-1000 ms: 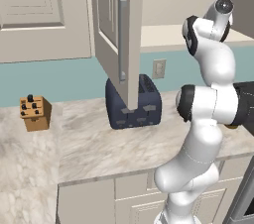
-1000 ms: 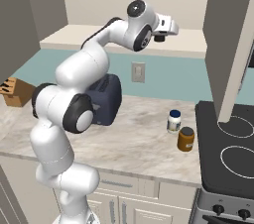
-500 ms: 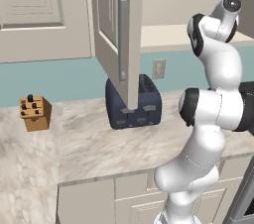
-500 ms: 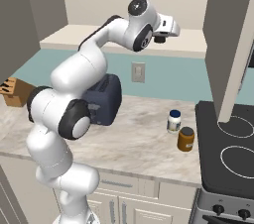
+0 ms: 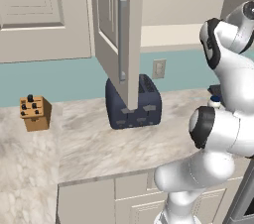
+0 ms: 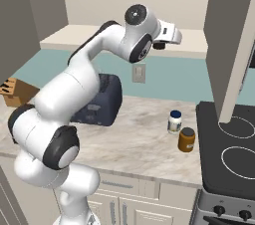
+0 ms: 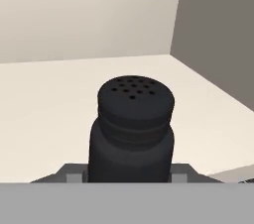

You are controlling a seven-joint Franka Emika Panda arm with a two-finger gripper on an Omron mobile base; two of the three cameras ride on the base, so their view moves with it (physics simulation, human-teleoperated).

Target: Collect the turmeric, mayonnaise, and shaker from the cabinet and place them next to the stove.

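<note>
While the gripper [image 7: 130,178] clamps the shaker [image 7: 132,128] at lower centre in the air at the cabinet [image 7: 59,94] shelf's front edge, mayonnaise [image 6: 174,122] and turmeric [image 6: 187,140] stand beside the stove [image 6: 230,155].

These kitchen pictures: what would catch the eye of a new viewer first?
First, the white arm reaching up to the cabinet shelf, its pincer shut on the black shaker. Next, the mayonnaise and turmeric standing on the counter beside the stove. The open cabinet door hangs before the dark blue toaster.
</note>
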